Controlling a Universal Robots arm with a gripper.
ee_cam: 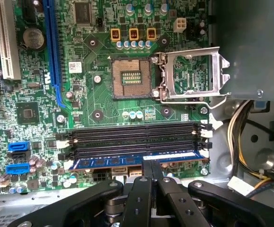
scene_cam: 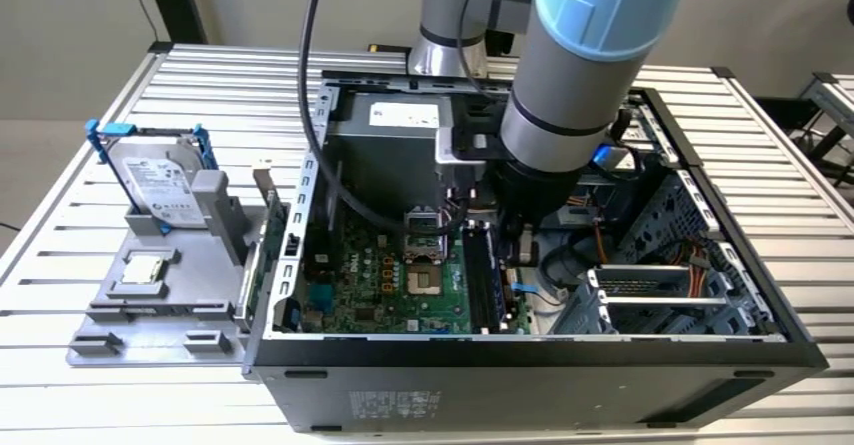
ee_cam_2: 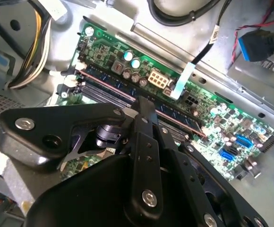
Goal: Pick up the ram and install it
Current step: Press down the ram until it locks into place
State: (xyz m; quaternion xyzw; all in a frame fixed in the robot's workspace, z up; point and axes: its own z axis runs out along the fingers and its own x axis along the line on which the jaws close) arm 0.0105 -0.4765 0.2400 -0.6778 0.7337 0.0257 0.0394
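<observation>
The ram (ee_cam: 104, 163) is a long blue stick standing in the motherboard memory slot nearest the case wall, with a white label near one end. My gripper (ee_cam: 151, 164) is shut, its two fingertips pressed together and touching the stick's top edge at about mid-length. The second wrist view shows the ram (ee_cam_2: 172, 115) running diagonally under the closed gripper (ee_cam_2: 144, 105). In the exterior view my gripper (scene_cam: 514, 240) reaches down into the open computer case (scene_cam: 534, 350), over the ram (scene_cam: 494, 285) beside the green board.
Empty black memory slots (ee_cam: 132, 137) lie beside the ram, and an open processor socket (ee_cam: 131, 78) sits further in. Cables (ee_cam: 243, 142) hang near the slot's end. On the exterior view's left, a grey tray (scene_cam: 200, 305) holds a hard drive (scene_cam: 167, 185) and a small silver chip (scene_cam: 144, 270).
</observation>
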